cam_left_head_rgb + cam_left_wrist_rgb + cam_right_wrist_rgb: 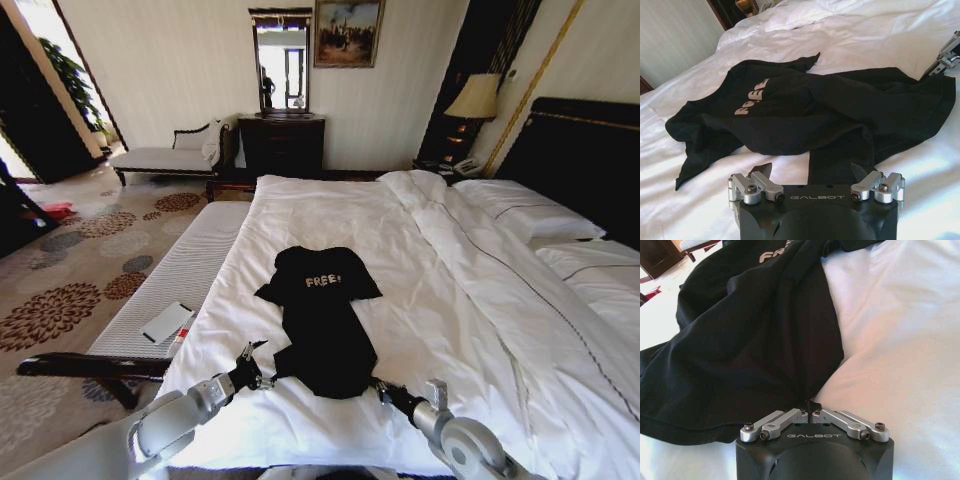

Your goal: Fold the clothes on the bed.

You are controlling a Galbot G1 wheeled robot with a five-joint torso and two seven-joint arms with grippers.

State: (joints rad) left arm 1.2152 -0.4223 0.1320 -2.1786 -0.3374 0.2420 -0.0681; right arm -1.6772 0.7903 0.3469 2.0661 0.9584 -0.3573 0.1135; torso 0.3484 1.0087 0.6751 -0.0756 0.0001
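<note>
T-shirt [322, 318] lying flat on the bed [440, 300], hem nearest the robot. Left gripper [810, 172] at one hem corner, jaws wide; right gripper [810, 409] pinching the other corner, jaws narrow.

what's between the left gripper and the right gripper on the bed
The hem end of the black short-sleeved T-shirt spans between left gripper and right gripper on the white-duvet bed, in the head view.

Arms: silver-grey tubular links, black joints. Left gripper [810, 172] and right gripper [810, 412]: black housings, "GALBOT" lettering, silver screwed linkages.
</note>
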